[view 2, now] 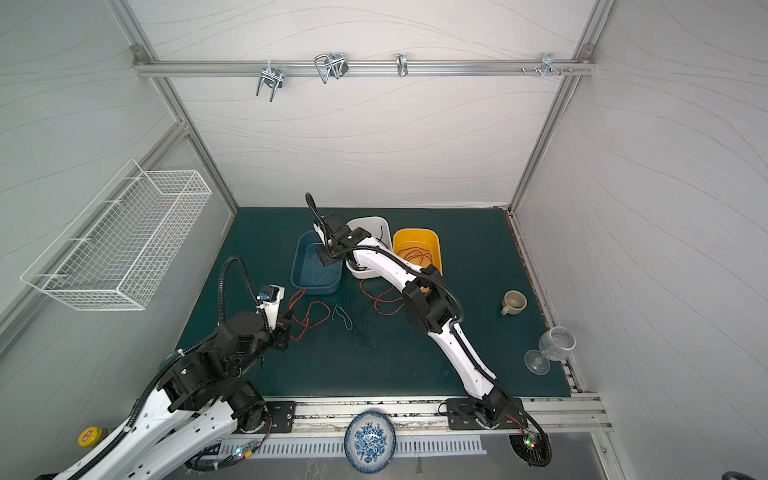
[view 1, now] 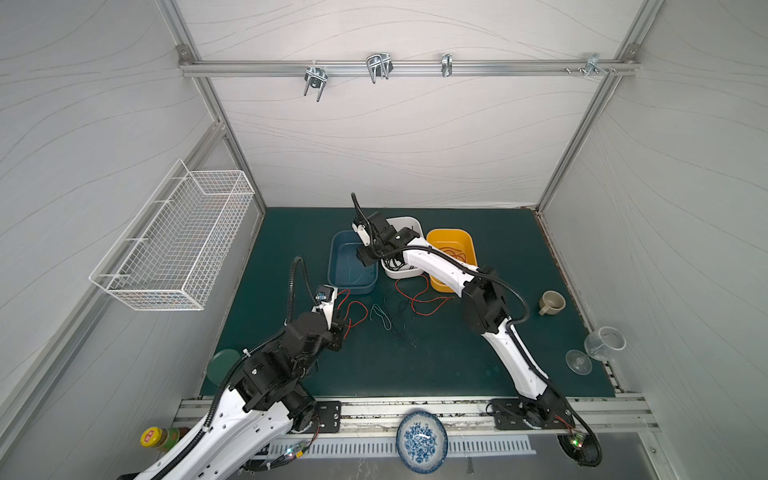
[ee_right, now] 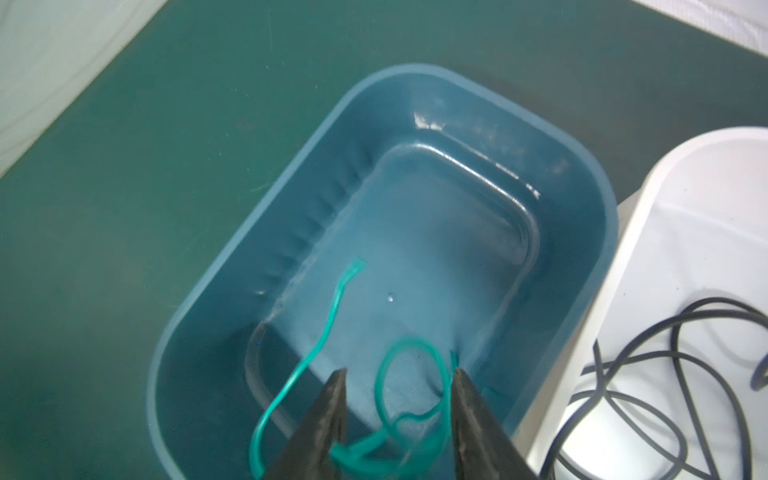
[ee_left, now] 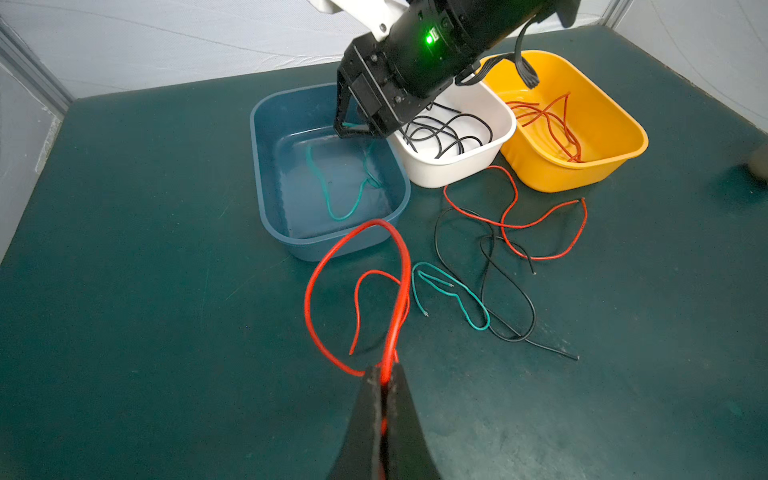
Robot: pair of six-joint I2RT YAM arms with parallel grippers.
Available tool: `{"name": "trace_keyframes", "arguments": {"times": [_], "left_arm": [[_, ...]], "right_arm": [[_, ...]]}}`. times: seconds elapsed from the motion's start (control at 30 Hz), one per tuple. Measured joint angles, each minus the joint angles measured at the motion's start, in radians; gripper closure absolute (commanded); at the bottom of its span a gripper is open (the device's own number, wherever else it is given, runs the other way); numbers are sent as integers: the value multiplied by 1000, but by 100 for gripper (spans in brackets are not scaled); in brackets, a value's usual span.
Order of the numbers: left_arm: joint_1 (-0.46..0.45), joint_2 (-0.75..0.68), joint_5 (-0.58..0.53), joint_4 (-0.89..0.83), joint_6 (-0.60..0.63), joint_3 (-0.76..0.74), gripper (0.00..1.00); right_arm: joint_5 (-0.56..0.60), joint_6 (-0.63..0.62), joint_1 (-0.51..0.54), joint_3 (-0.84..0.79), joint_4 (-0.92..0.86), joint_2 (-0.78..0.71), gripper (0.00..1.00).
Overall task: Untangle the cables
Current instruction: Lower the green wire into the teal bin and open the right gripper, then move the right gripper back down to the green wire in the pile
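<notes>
My left gripper point(ee_left: 384, 370) point(view 1: 343, 328) is shut on a red cable point(ee_left: 376, 223), which loops up off the green mat in front of the blue bin point(ee_left: 266, 174). My right gripper point(ee_right: 399, 372) point(view 1: 365, 259) hangs open over the blue bin point(ee_right: 291, 208). A teal cable point(ee_right: 328, 324) curls loose between and below its jaws, down to the bin floor. On the mat lie another red cable point(ee_left: 515, 226), a black cable point(ee_left: 533, 307) and a teal cable point(ee_left: 424, 264), which overlap. Black cables fill the white bin point(ee_left: 457, 170). Red cables fill the yellow bin point(ee_left: 582, 174).
A white wire basket point(view 1: 174, 249) hangs on the left wall. A mug point(view 1: 552, 302) and a tipped wine glass point(view 1: 578, 362) stand along the mat's right edge. A patterned plate point(view 1: 422, 441) rests on the front rail. A green lid point(view 1: 222, 365) sits front left.
</notes>
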Motion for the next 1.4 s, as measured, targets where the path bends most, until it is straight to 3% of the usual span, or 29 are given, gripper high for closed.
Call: {"name": "trace_keyframes", "arguments": {"times": [0.4, 0.6, 1.03, 1.4], "left_arm": [[0, 0, 0, 0, 0, 0, 100], [0, -2, 0, 0, 0, 0, 100], [0, -6, 3, 6, 0, 0, 100], [0, -7, 4, 6, 0, 0, 100]], "right_arm": [[-24, -2, 2, 24, -9, -6, 47], [-62, 16, 2, -113, 23, -116, 42], [-101, 38, 18, -648, 195, -537, 42], [-119, 87, 111, -1056, 315, -639, 48]]}}
